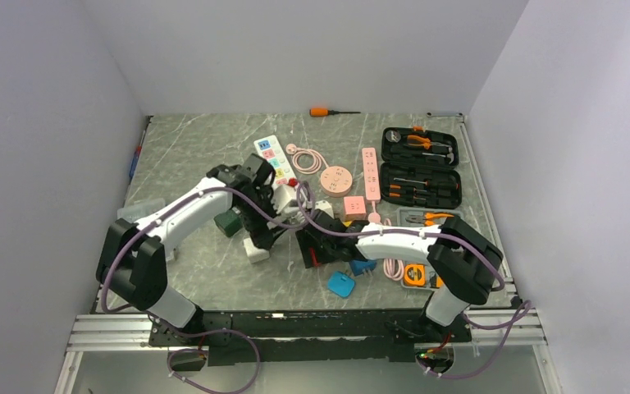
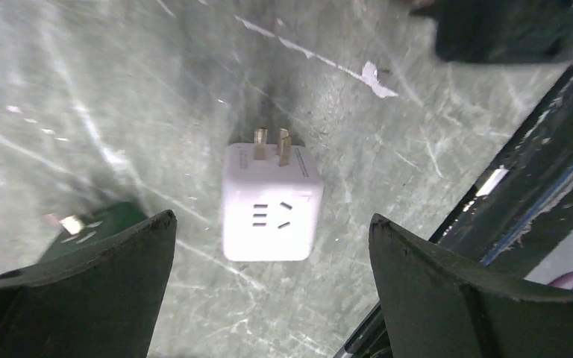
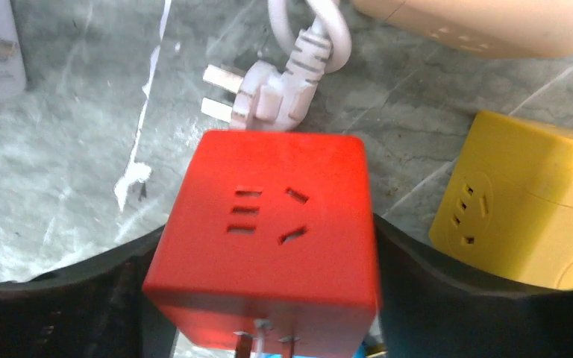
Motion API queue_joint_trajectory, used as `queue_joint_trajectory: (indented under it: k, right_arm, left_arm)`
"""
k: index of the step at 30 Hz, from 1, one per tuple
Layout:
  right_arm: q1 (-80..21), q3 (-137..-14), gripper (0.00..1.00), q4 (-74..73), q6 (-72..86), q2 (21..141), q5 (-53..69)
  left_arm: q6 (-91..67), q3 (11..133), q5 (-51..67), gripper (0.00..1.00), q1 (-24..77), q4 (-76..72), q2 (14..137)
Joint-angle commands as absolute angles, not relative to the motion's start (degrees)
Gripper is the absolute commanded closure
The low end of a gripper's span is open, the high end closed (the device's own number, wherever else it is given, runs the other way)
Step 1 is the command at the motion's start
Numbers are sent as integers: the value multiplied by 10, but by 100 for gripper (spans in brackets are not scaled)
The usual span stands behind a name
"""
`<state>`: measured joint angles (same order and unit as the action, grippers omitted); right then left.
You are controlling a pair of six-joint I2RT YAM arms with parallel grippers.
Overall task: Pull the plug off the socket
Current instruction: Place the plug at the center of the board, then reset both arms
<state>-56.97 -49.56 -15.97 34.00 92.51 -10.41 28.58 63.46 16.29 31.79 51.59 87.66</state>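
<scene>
A white cube plug [image 2: 268, 201] lies alone on the marble table, its two metal prongs [image 2: 271, 144] bare and pointing away. My left gripper [image 2: 272, 218] hovers over it, open, with a finger on each side and clear of its faces. In the top view the white cube [image 1: 254, 250] sits just below the left gripper [image 1: 260, 234]. My right gripper [image 3: 265, 253] is opening around a red cube socket [image 3: 268, 224], releasing it by its left and right faces, with the fingers low over the table. The red cube's own prongs point back toward the wrist. The two cubes are apart.
A white corded plug [image 3: 268, 93], a yellow cube [image 3: 526, 209] and a beige socket block [image 3: 485, 22] lie near the red cube. A dark green cube [image 2: 89, 227] sits left of the white one. Back right are an open tool case [image 1: 420, 168] and a pink strip [image 1: 370, 172]; toward the front centre is a blue adapter [image 1: 341, 284].
</scene>
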Motion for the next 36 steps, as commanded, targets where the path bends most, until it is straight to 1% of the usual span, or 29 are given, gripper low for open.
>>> queue_joint_trajectory:
  k: [1, 2, 8, 12, 15, 17, 20, 23, 26, 28, 30, 33, 34, 36]
  right_arm:
    - [-571, -512, 4, -164, 330, 935, -122]
    - [-571, -516, 1, -168, 327, 932, -125]
    - [-571, -540, 0, -209, 311, 894, -141]
    - [-568, -553, 0, -233, 295, 839, -148]
    - [-543, -551, 0, -235, 282, 770, -148]
    - [-503, -539, 0, -230, 276, 706, -136]
    - [-418, -508, 0, -217, 273, 623, -112]
    - [-344, -493, 0, -232, 272, 576, -130]
    - [-271, -493, 0, -264, 273, 567, -147]
    - [-218, -491, 0, -279, 272, 572, -129]
    - [-160, -478, 0, -275, 271, 572, -97]
    - [-83, -448, 0, -251, 296, 560, -90]
    - [-63, -439, 0, -247, 316, 557, -103]
    - [-41, -417, 0, -233, 354, 554, -168]
  left_arm:
    - [255, 731, 201, 1, 302, 612, 858]
    - [253, 738, 207, 1, 295, 617, 851]
    - [245, 756, 247, 1, 239, 627, 804]
    - [245, 760, 310, 1, 147, 632, 785]
    - [243, 764, 355, 1, 74, 629, 774]
    - [239, 762, 368, 1, 36, 618, 764]
    - [225, 748, 369, 1, 3, 592, 749]
    - [208, 729, 370, 1, -32, 567, 737]
    - [186, 713, 378, 1, -58, 543, 733]
    - [174, 707, 389, 1, -75, 533, 739]
    - [159, 703, 411, 0, -97, 530, 750]
    - [152, 701, 449, 1, -116, 537, 768]
    - [154, 699, 448, 1, -118, 537, 771]
    - [148, 692, 427, 1, -119, 525, 772]
